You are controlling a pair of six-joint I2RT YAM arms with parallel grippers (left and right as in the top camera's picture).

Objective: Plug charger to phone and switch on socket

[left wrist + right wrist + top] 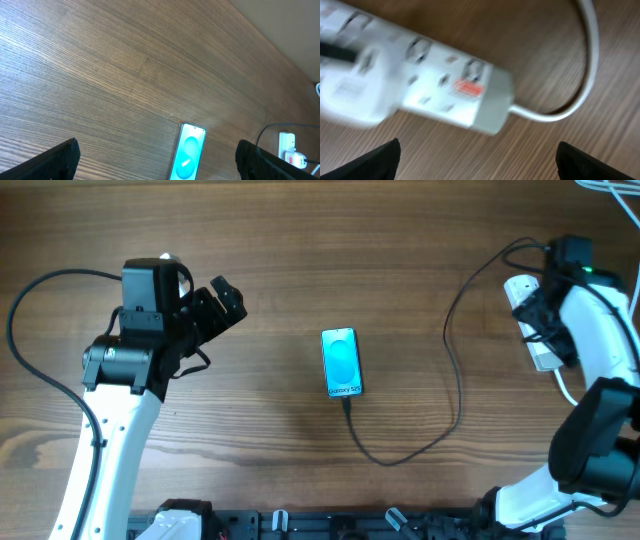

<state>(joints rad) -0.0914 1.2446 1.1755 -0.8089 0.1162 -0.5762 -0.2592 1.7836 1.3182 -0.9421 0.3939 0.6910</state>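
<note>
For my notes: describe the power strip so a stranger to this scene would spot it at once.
On the wooden table, look to the far right edge, under the white right arm. The power strip lies there: a long white block with a red switch mark and thick white cord. The black cable beside it is far thinner.
</note>
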